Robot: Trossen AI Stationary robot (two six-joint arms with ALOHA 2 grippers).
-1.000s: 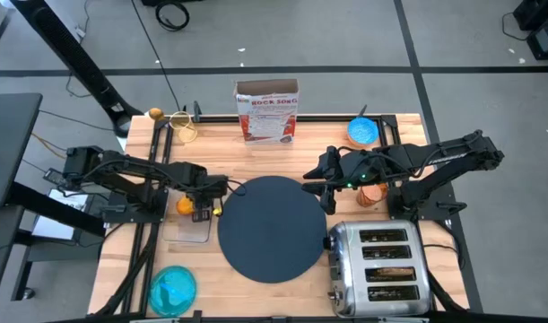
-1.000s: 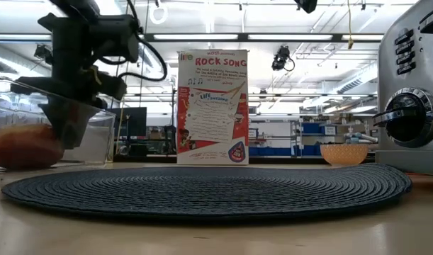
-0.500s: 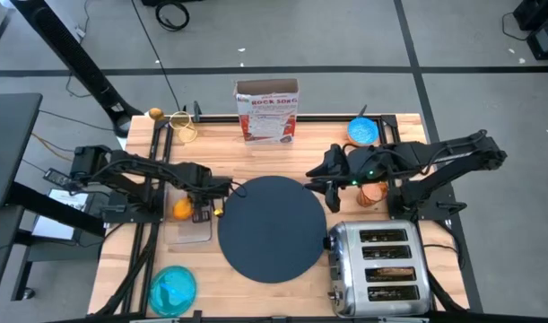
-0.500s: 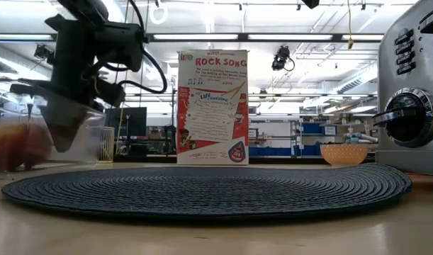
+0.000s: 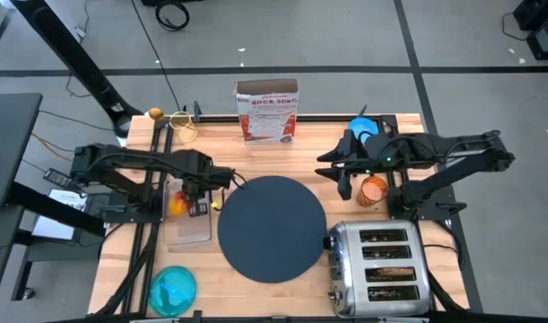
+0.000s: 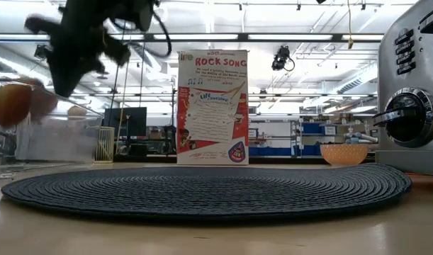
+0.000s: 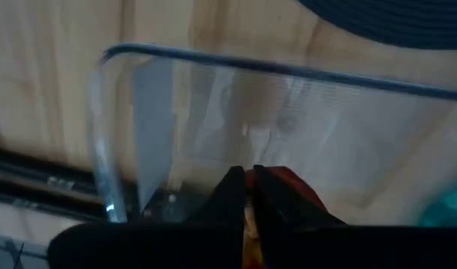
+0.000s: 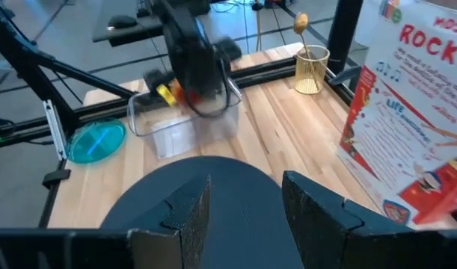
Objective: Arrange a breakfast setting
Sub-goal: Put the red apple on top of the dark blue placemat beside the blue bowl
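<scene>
"ROCK SONG" box (image 5: 268,111) behind mat (image 5: 272,228).

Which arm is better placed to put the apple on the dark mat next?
The left. Its gripper seems to hold the apple above the clear tray, beside the mat. The right gripper is open and empty near the orange cup.

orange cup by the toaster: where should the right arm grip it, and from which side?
Judging by the high view, the orange cup stands upright, mouth up, between the toaster and the blue bowl. Probably best to come straight down and pinch one wall of the rim, one jaw inside. The right gripper, open, hovers just beside it over the mat side.
</scene>
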